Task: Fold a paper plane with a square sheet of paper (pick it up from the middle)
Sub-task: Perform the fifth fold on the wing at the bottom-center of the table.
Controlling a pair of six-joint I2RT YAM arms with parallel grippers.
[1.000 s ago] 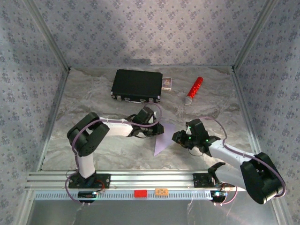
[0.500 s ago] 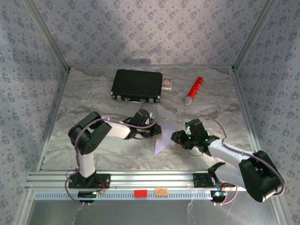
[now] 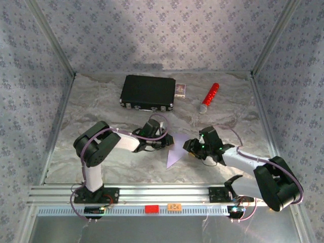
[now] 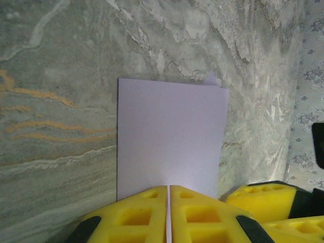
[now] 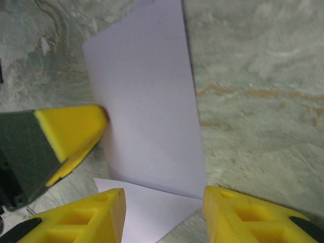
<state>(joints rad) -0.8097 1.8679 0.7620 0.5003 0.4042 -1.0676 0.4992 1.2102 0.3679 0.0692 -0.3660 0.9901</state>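
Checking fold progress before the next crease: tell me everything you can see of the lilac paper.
The paper is thin, plain, pale lilac and unmarked. It is already folded: the left wrist view shows a clean rectangular panel with a small corner of another layer poking past its far edge, and the right wrist view shows a second layer beneath. It sits mid-table between the arms. The left claw is shut on its near edge. The right claw is open, straddling it without gripping.
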